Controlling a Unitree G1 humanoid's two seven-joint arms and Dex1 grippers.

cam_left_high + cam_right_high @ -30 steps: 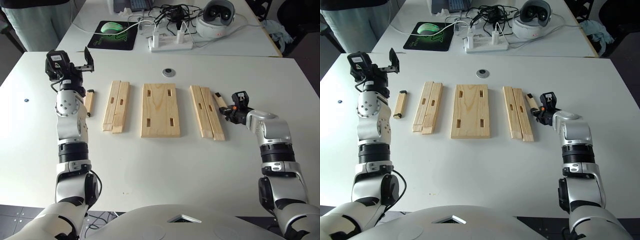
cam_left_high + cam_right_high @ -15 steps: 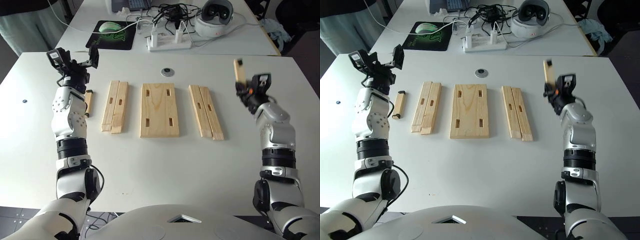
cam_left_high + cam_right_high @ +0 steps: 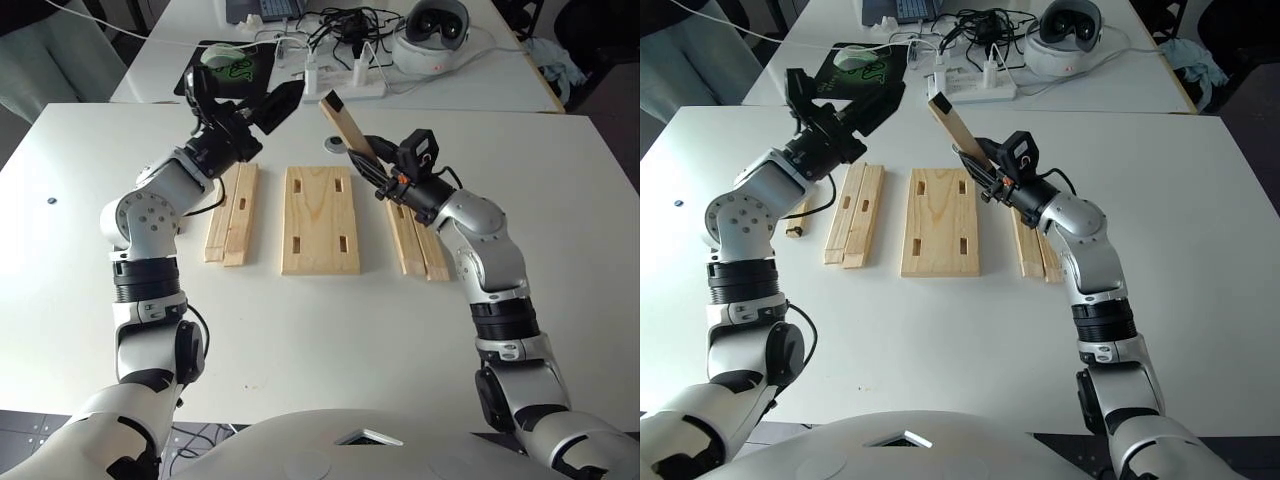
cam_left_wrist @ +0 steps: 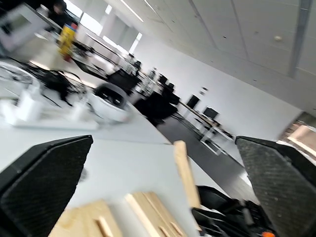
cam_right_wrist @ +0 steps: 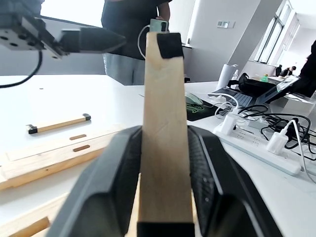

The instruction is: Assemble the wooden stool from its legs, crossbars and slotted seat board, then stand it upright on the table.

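r gripper (image 3: 393,184) is clamped on the lower end of a crossbar (image 3: 350,135), holding it in the air over the far end of the slotted seat board (image 3: 320,225), not touching it. bar's long axis is tilted: the free, black-tipped end points up, away from the robot and toward its left. l gripper (image 3: 246,84) is spread wide w/ nothing in it, raised just to the robot's left of that free end, w/ a gap between. so the free end lies toward the l gripper, the nearer arm to it. prob a handover or 2-handed regrip next, my guess. left leg pair (image 3: 232,212) and right leg pair (image 3: 418,240) lie flat on the table (image 3: 300,330) either side of the board, slots up. 2nd crossbar (image 5: 59,123) lies flat near the left legs. nothing joined yet, early stage.
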